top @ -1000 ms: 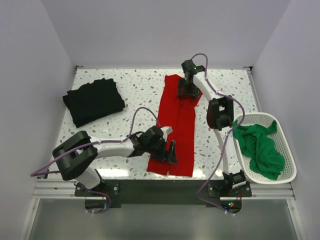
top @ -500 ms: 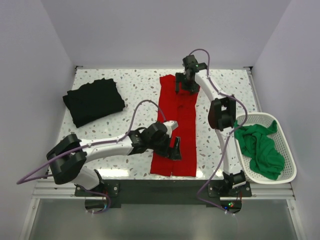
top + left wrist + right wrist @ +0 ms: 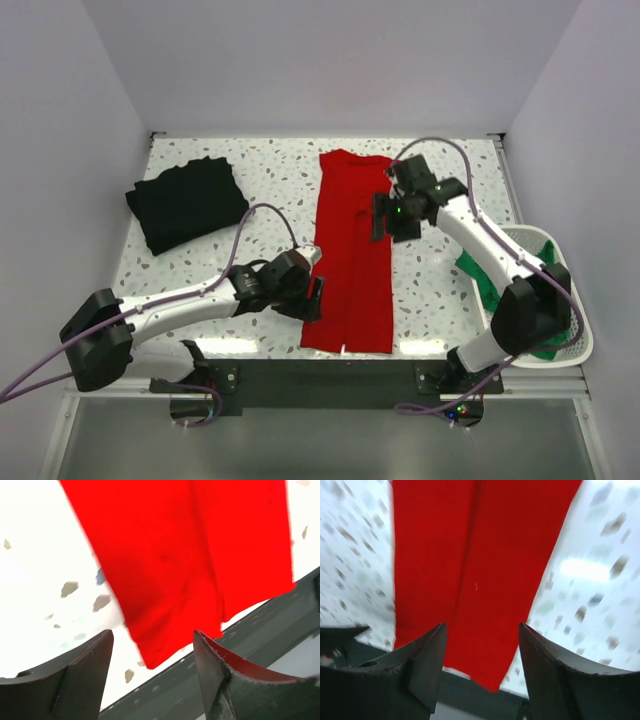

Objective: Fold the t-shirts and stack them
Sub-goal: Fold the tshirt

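The red t-shirt lies flat on the table as a long narrow strip, folded lengthwise, from the far edge to the front edge. It also shows in the left wrist view and the right wrist view. My left gripper is open and empty, just left of the shirt's lower part. My right gripper is open and empty, above the shirt's upper right edge. The black t-shirt lies folded at the back left. The green t-shirt lies crumpled in the basket.
The white perforated basket stands at the right edge of the table. The dark front rail of the table runs just below the shirt's near end. White walls close in the left, back and right sides.
Both grippers have let go of the red shirt, which now lies straight. The right gripper moved from the shirt's far end toward the near right. The left gripper drew back to the left.
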You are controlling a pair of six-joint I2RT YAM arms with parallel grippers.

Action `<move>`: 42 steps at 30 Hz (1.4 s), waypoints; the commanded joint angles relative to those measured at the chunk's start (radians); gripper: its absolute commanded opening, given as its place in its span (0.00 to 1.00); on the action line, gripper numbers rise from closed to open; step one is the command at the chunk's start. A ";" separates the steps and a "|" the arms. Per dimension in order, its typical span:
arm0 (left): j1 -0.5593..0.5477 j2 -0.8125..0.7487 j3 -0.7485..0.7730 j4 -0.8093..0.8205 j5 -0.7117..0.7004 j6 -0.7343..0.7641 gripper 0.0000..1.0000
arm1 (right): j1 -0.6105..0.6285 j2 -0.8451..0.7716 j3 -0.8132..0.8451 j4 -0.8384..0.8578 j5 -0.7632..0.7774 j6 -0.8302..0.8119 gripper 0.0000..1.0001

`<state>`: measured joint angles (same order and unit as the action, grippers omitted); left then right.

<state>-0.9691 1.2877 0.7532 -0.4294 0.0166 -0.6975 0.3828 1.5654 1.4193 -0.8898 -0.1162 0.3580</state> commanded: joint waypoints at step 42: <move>0.003 -0.091 -0.202 0.029 0.028 -0.197 0.49 | 0.307 -0.430 -0.931 0.183 -0.149 0.457 0.37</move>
<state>-0.9691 1.2022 0.5579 -0.4271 0.0444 -0.8650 0.6838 1.1542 0.5053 -0.7456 -0.2302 0.7925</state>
